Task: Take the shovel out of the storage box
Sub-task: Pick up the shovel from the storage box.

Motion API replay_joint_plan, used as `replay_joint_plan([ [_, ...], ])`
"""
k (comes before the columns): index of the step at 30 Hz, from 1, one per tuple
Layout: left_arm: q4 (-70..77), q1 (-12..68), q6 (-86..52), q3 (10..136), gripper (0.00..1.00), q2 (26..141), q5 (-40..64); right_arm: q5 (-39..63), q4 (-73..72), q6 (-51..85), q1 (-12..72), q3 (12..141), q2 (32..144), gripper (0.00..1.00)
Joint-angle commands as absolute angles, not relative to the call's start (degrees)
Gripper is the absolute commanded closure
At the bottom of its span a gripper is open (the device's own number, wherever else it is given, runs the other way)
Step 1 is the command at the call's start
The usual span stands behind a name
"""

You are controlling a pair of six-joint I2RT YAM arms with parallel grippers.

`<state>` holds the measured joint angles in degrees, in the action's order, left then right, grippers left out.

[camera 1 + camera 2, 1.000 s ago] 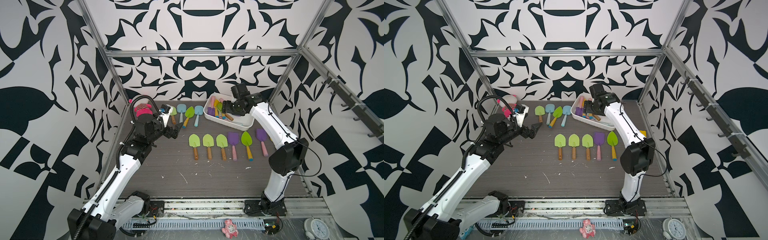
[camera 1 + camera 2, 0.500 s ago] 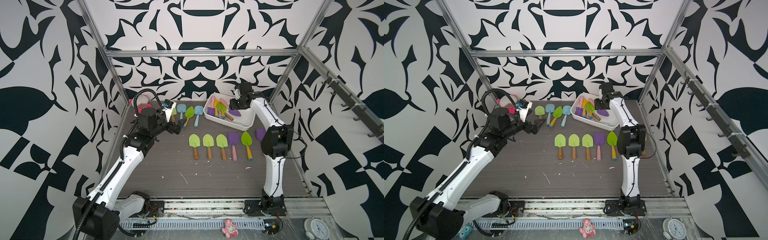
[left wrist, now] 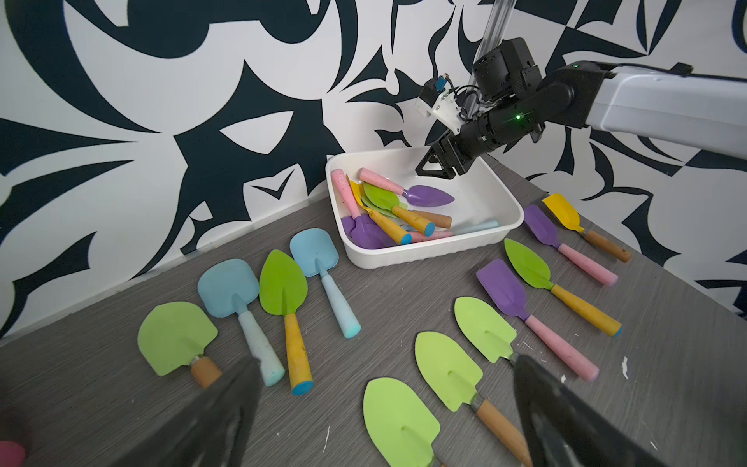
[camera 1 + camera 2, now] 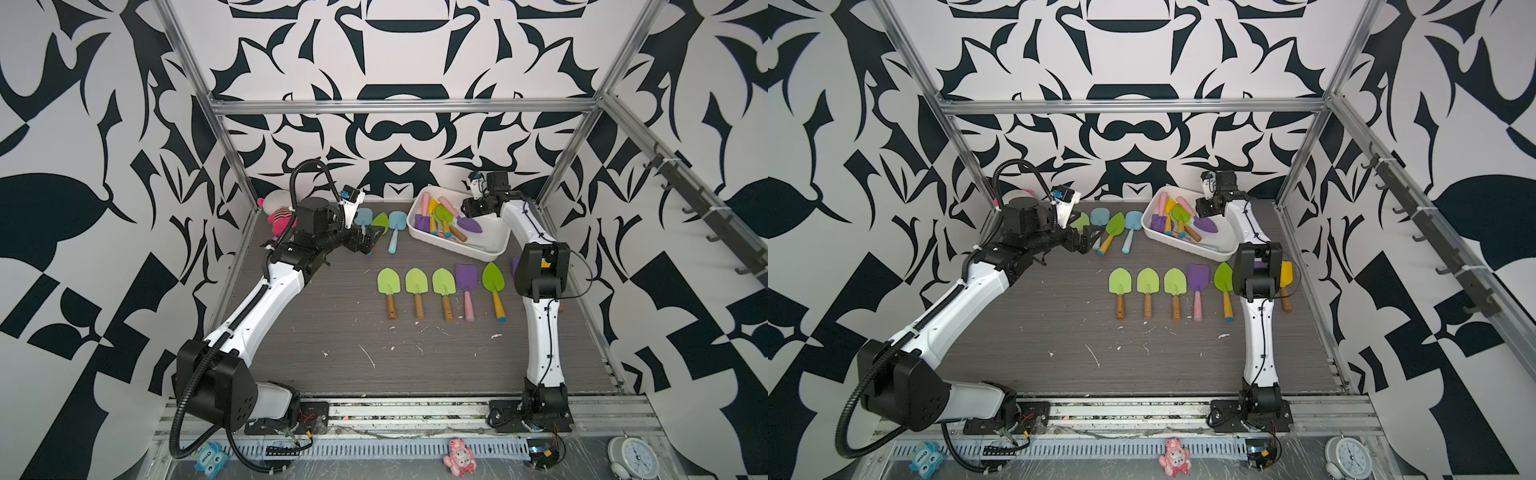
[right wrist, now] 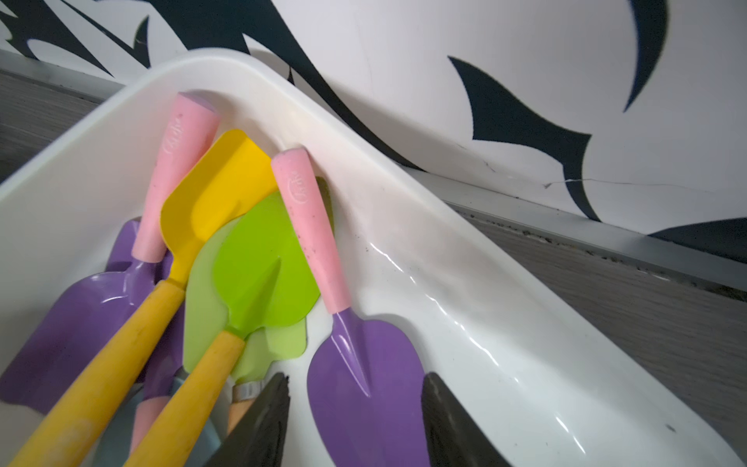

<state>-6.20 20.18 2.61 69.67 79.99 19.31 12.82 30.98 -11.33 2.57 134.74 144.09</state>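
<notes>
R claw (image 5: 356, 380) shifted, part-open astride shovel (image 5: 341, 319) in storage box (image 5: 505, 323); L claw (image 3: 386, 364) wide, empty.

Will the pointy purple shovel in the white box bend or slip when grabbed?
Probably stiff: the purple shovel has a pressed ridge down its blade. That glossy blade may slip; its matte pink handle looks grippier. Lying loose in the shiny storage box, it may skid if nudged.

Bright even light, soft shadows; glare streaks on storage box (image 5: 477, 335) (right wrist view); left hand (image 3: 386, 360) blurred.
</notes>
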Motion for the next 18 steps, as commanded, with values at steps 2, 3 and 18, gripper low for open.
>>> replay_joint_plan([
  [2, -4.50, 20.42, 1.50, 71.97, 0.01, 81.85, 20.48, 16.14, 29.87, -14.74, 2.51, 141.76, 146.46, 0.43],
  [3, -4.39, 20.44, 1.37, 72.05, 0.01, 82.30, 20.41, 16.56, 29.90, -15.18, 2.53, 142.69, 147.38, 0.43],
  [18, -4.22, 20.80, 0.80, 74.88, 0.01, 87.15, 20.37, 16.64, 28.96, -18.14, 2.46, 146.39, 154.01, 0.43],
])
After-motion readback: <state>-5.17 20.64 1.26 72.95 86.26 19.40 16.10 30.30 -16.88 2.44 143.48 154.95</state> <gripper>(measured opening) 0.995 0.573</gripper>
